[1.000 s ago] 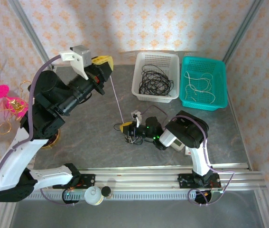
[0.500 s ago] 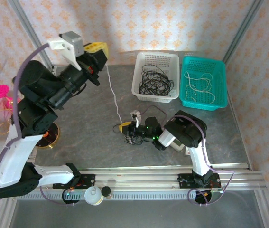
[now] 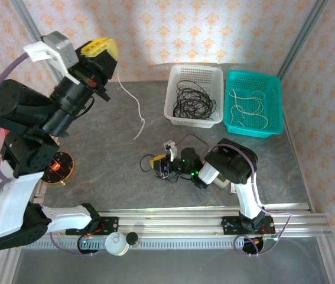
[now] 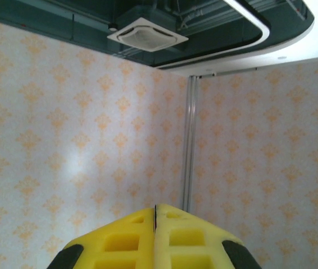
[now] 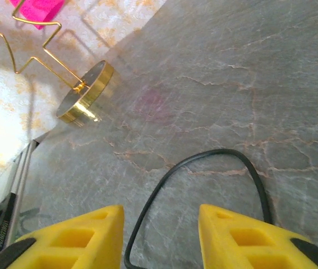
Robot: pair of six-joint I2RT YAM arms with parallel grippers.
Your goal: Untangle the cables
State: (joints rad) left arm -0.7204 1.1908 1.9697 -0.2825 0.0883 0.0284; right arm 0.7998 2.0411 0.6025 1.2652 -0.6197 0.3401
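Wrist view, right gripper [image 5: 159, 218] spread over thin black cord [image 5: 220, 150] on grey stone-patterned table [image 5: 248, 67], overhead view adds raised left gripper [image 3: 99, 50] pinching thin white cord [image 3: 136, 109], coiled black cords [image 3: 192, 99] in white mesh basket [image 3: 170, 94], loose white cords [image 3: 247, 112] in teal basket [image 3: 276, 100]

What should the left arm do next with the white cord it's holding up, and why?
Probably swing the left tool toward the teal basket. Its jaws are shut on the white cord, which hangs clear of the black cord lying between the right tool's open jaws, and that basket holds more white cords.
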